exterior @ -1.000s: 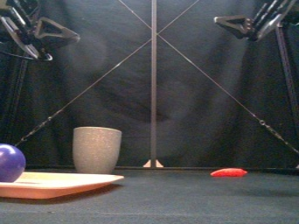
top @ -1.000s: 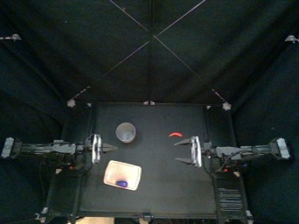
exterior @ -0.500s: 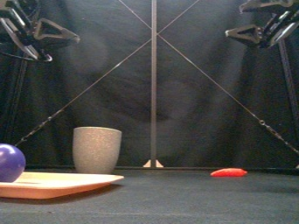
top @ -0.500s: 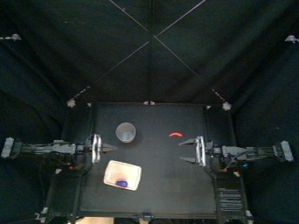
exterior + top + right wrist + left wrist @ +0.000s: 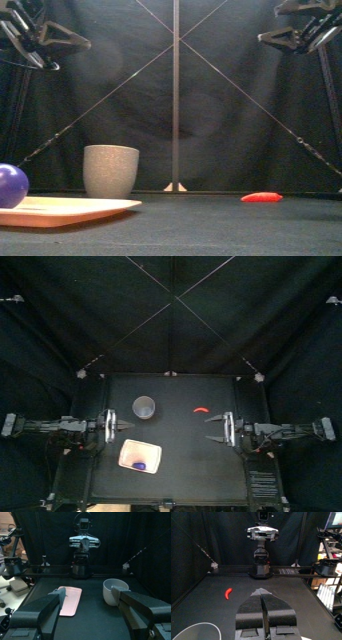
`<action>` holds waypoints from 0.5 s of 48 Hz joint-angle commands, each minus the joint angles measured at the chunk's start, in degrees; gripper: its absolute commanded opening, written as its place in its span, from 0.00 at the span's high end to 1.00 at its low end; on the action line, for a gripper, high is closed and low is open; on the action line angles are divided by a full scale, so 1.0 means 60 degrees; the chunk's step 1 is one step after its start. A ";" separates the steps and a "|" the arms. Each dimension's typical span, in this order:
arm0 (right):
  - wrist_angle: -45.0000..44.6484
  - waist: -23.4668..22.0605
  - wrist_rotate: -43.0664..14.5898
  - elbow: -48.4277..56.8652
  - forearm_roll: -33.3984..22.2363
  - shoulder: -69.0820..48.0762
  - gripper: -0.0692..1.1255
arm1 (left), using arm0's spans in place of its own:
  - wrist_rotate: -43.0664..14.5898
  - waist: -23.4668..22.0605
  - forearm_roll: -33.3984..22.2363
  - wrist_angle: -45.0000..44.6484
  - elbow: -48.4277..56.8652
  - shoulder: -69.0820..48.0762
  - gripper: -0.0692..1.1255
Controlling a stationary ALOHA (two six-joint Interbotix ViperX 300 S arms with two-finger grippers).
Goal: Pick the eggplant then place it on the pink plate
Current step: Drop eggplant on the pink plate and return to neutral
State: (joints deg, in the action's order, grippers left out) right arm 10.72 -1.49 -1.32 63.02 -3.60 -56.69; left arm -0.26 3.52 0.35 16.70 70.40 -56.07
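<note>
The purple eggplant (image 5: 11, 185) lies on the pink plate (image 5: 74, 208) at the table's front left; from above the eggplant (image 5: 138, 466) sits at the near edge of the plate (image 5: 144, 452). My left gripper (image 5: 110, 426) hangs high over the table's left side, shut and holding nothing, its jaws pressed together in the left wrist view (image 5: 263, 593). Raised over the right side, my right gripper (image 5: 214, 428) is open and empty, jaws wide apart in the right wrist view (image 5: 89, 592). Both grippers are well apart from the eggplant.
A tall grey speckled cup (image 5: 144, 406) stands behind the plate at the middle left. A small red chili-like toy (image 5: 201, 410) lies flat on the table right of the cup, also seen as a low red toy (image 5: 262, 197) in the front view.
The right gripper has drawn back slightly to the right, then held still. The left arm, eggplant, plate, cup and red toy have not moved.
</note>
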 commanded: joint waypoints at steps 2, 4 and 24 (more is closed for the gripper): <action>0.0044 -0.0015 -0.0015 -0.0132 0.0000 0.0044 0.07 | -0.0015 0.0015 0.0015 0.0044 -0.0117 0.0029 0.96; 0.0044 -0.0029 0.0000 -0.0132 0.0000 0.0044 0.07 | -0.0015 0.0015 0.0015 0.0044 -0.0117 0.0029 0.96; 0.0044 -0.0073 0.0000 -0.0015 0.0000 0.0029 0.07 | -0.0015 0.0015 0.0015 0.0044 -0.0117 0.0029 0.96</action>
State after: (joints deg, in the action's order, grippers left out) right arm 10.72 -1.67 -1.32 63.54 -3.69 -56.78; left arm -0.26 3.52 0.35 16.70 70.40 -56.07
